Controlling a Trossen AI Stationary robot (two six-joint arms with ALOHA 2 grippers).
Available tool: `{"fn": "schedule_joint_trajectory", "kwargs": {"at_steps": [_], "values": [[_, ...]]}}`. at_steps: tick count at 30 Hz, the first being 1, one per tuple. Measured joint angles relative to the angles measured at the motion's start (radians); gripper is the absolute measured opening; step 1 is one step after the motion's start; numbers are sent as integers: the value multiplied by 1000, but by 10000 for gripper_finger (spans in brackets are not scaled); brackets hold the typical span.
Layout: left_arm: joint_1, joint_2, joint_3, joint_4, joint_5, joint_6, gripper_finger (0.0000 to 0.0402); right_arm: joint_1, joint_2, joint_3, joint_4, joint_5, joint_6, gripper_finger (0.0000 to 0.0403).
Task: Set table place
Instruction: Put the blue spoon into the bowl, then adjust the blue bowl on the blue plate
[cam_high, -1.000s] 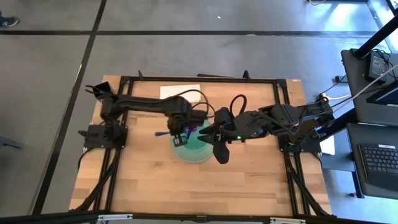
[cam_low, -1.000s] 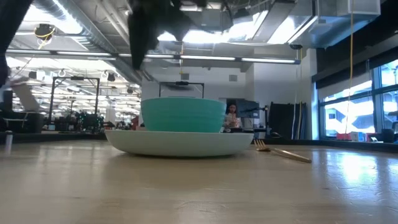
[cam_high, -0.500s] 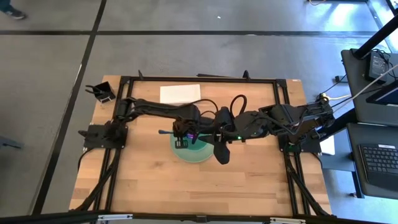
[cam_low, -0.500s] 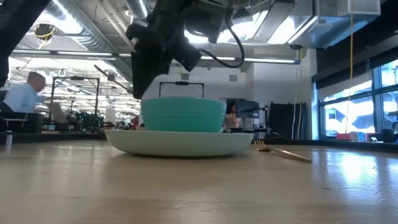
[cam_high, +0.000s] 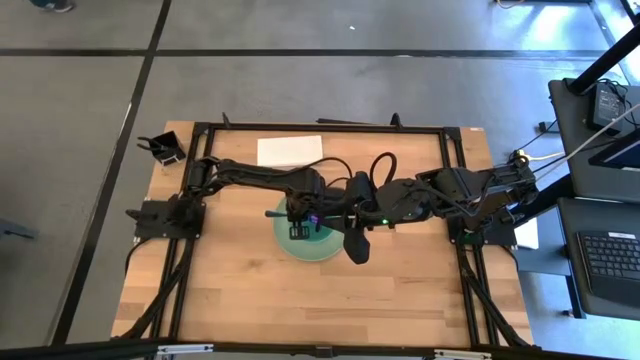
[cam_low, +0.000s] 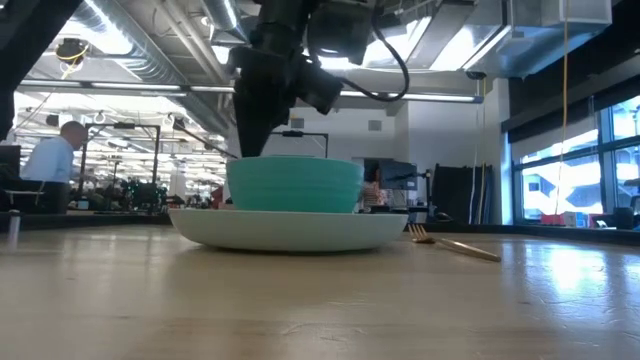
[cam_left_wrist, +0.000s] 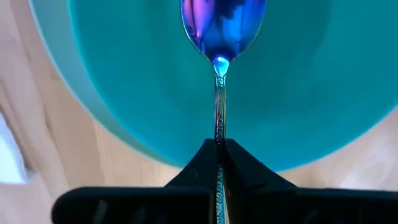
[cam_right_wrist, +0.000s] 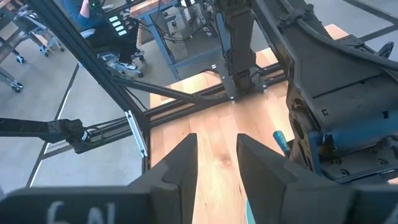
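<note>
A teal bowl (cam_high: 303, 236) stands in a pale green plate (cam_high: 325, 252) at the table's middle; both also show in the low view, the bowl (cam_low: 294, 184) on the plate (cam_low: 290, 228). My left gripper (cam_high: 297, 226) is over the bowl, shut on the spoon (cam_left_wrist: 221, 37). The spoon's purple head (cam_high: 313, 218) is over the bowl's hollow. Its teal handle end (cam_high: 270, 213) sticks out toward the table's left. My right gripper (cam_right_wrist: 216, 146) is open and empty, just right of the bowl (cam_high: 345, 215). A gold fork (cam_low: 455, 244) lies on the table to the right of the plate. My left gripper pinches the spoon's handle (cam_left_wrist: 218, 142) between its two fingers, a little behind the head. The fingers come from above, pointing down, and lie across the handle. The spoon slants, with its handle end (cam_low: 205, 140) higher and its head down in the bowl. Whether the head touches the bowl, I cannot tell.
A white sheet (cam_high: 290, 150) lies near the table's far edge. A small black holder (cam_high: 163, 148) stands at the far left corner. Black frame rails (cam_high: 320, 128) run around the table. Bare wood (cam_high: 320, 300) lies toward the near edge. People show in the room behind.
My left gripper has come down and gone a little toward the table's right, bringing the spoon over the bowl. The spoon's head has sunk toward the bowl's hollow while the handle end stays up, pointing left.
</note>
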Motion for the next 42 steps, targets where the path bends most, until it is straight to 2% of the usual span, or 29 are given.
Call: {"fn": "schedule_joint_trajectory", "kwargs": {"at_steps": [7, 14, 22, 29, 36, 42], "values": [[0, 13, 0, 47, 54, 1, 0, 0, 0, 0, 0, 0, 0, 114], [-1, 61, 1, 27, 102, 1, 7, 0, 0, 0, -7, 0, 4, 114], [-19, 71, 14, 33, 4, 0, 67, 0, 0, 0, -43, -1, 8, 114], [-34, 71, 124, 5, -40, -1, 101, 0, 0, 0, -46, 0, 7, 114], [-37, 70, 258, 3, -39, -2, 97, 0, 0, 0, -52, -1, 2, 114], [-39, 69, 272, 28, -37, 0, 78, 0, 0, 0, -52, 0, 0, 114]]}}
